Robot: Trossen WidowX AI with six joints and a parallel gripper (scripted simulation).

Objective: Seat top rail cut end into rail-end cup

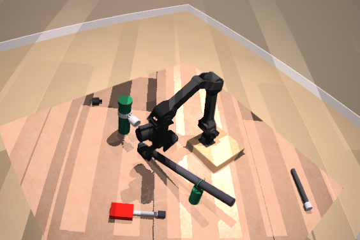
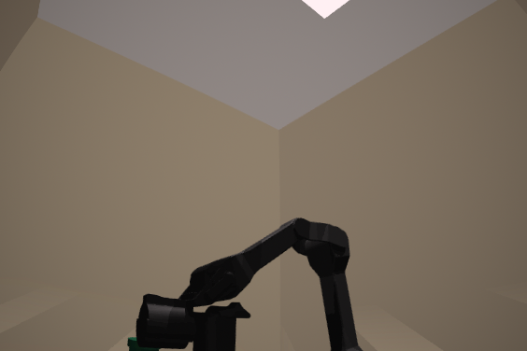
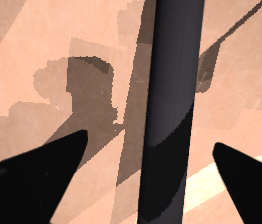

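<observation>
The dark rail (image 1: 182,171) (image 3: 174,75) slants across the mat, passing through the loop cap (image 1: 198,187) on the short green post (image 1: 195,196). Its post-side end is hidden behind black wrist parts. The white end cup (image 1: 134,120) hangs from the brace band (image 1: 122,114), in the upper part of the big green post (image 1: 124,125), a little below the post cap (image 1: 125,99) (image 2: 140,342). The visible rail stands apart from the cup. My gripper (image 3: 149,141) is open, with the rail seen between its spread fingertips and a gap on either side. Fingertip height against the rail is unclear.
A red block (image 1: 121,211) with a white rod and dark tip lies at the front left. A small black piece (image 1: 96,101) lies behind the post. A dark rod (image 1: 299,184) with a white end lies at right. The arm stands on a wooden base (image 1: 223,154).
</observation>
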